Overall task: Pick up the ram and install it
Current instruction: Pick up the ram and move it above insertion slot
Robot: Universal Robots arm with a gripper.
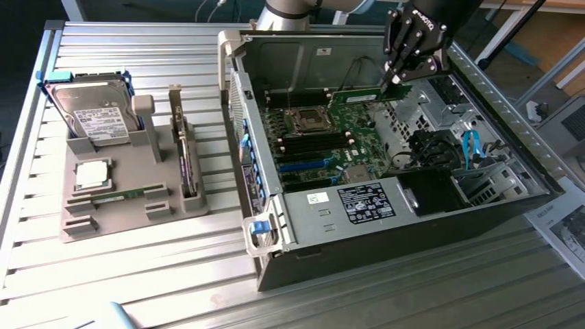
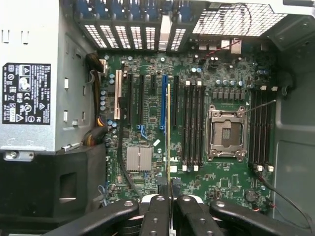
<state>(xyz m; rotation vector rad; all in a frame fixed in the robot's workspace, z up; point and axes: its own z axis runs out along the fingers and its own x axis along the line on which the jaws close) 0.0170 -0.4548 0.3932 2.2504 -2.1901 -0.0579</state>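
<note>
Jaws pinched tight on the ram [image 1: 366, 96]: gripper [image 1: 399, 81] holds the green stick near one end, by the look of it, up over the open PC case [image 1: 292, 55]. It hangs above the CPU socket [image 1: 306, 120] and off to the exterior view's right of it. From the wrist cam the ram is edge-on, a thin yellowish line running parallel w/ the long memory slots [image 2: 193, 123] just beside the socket. Cannot tell if it touches a slot yet.

Handling, as a judgement: light, stiff, thin board, and prob. fragile. The chips on its faces and the contact edge facing the socket's board are best left alone. The hold belongs on the flat faces by the upper edge, where the fingers [image 2: 156, 216] sit now. Smooth laminate could slip or twist in a one-end pinch, so the far end may tilt when pressed.

Materials around the socket:
- Motherboard [image 2: 147, 196]: matte green, dotted w/ round caps.
- Socket: a square, shiny steel frame.
- Slots: narrow black plastic rails w/ pale latches, plus one blue slot [image 2: 163, 98] further off.
- Heatsink [image 2: 139, 158]: small, finned, silver.
- PSU [image 2: 29, 88]: grey metal box w/ black label, well apart from the socket.
- Case walls: bare grey sheet metal.
- Fingers: matte black, rounded, w/ small screws.
</note>
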